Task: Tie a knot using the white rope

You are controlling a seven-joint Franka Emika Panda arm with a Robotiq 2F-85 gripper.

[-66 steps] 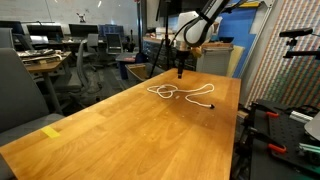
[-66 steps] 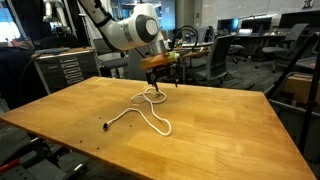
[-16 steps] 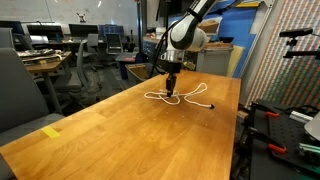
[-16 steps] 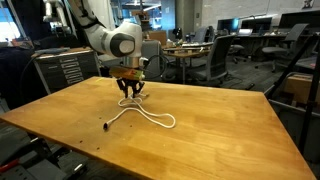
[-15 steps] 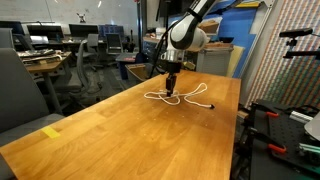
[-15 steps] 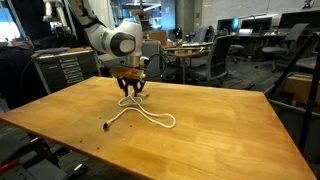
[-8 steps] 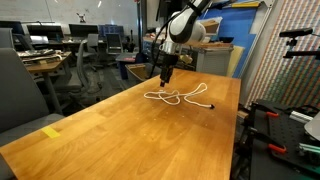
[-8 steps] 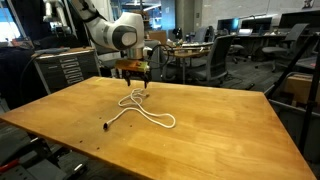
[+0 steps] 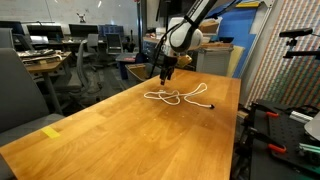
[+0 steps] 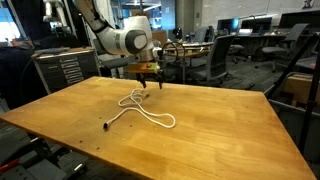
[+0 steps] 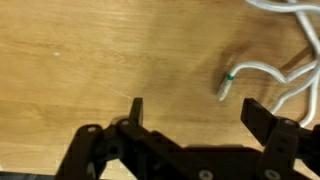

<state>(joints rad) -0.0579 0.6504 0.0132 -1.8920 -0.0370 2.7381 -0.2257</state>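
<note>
Lying in loose loops on the table (image 10: 225,130), the thin white rope (image 10: 131,100) ends black-tipped, claw (image 10: 150,86) spread nearby.

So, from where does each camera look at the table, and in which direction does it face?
Exterior view: off the table's near end, faces along the table to the white rope; shows arm and gripper.
Exterior view: off another edge, faces across the table to the rope; shows arm and gripper.
Wrist view: on the wrist, faces down at the table; shows the open fingers, a rope end beyond.
Shared: both exterior views show the whole rope and the gripper holding nothing.
</note>
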